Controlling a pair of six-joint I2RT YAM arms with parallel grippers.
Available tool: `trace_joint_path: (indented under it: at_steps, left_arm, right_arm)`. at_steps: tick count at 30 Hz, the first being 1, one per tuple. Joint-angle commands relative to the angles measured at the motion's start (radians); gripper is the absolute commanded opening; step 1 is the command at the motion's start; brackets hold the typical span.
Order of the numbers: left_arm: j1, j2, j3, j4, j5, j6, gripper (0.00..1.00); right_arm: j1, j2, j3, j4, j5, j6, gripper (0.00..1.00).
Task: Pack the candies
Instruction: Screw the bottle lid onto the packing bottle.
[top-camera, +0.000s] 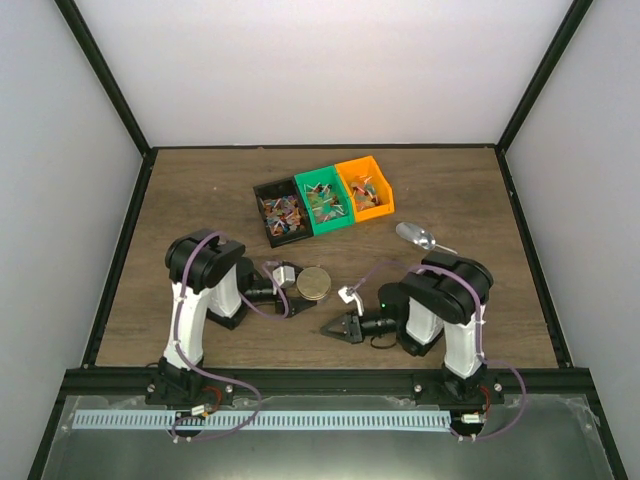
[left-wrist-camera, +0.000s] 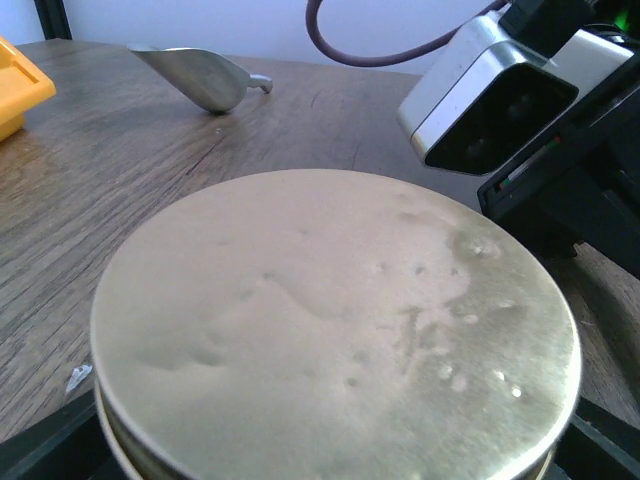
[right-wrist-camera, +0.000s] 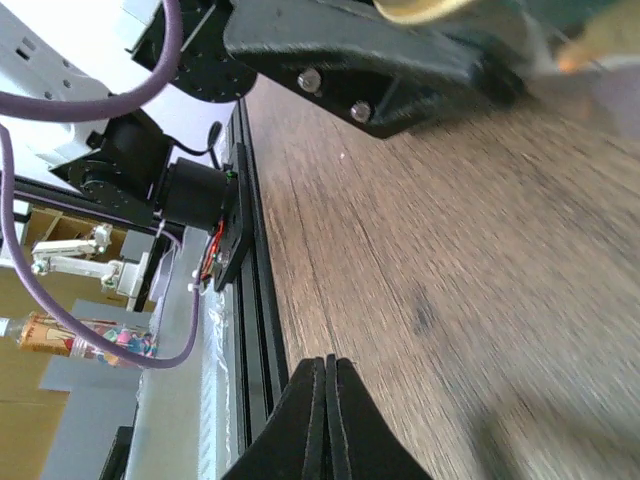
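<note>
Candies (top-camera: 283, 212) fill 3 bins (top-camera: 315, 176) at 12 o'clock on the table (top-camera: 200, 200), none packed yet. The left gripper (top-camera: 297, 281) straddles the round lid (top-camera: 314, 283), jaws wide and seemingly clamped on the jar below it, though contact is hard to confirm. The right gripper (right-wrist-camera: 328, 375) moves empty at the lid's 5 o'clock, fingers pressed together. Likely step: removing the lid. Next needs a level lift, then the scoop (top-camera: 418, 235) at 2 o'clock.
</note>
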Motion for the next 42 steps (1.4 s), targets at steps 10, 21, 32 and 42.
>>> trace_joint_path:
  at_steps: [10, 21, 32, 42]
  left_arm:
    - [0.000, 0.211, -0.114, 0.211, -0.109, -0.151, 0.85]
    - [0.002, 0.250, -0.088, 0.211, -0.070, -0.134, 0.85]
    - [0.020, 0.253, -0.093, 0.210, -0.058, -0.125, 0.85]
    - [0.026, 0.253, -0.088, 0.211, -0.061, -0.133, 0.85]
  right_arm:
    - [-0.148, -0.233, -0.011, -0.209, 0.048, -0.013, 0.18]
    - [-0.158, -0.315, 0.308, -0.769, 0.257, -0.260, 0.16]
    - [-0.176, -0.223, 0.461, -0.877, 0.267, -0.371, 0.18]
    - [-0.201, -0.159, 0.397, -0.714, 0.046, -0.314, 0.09]
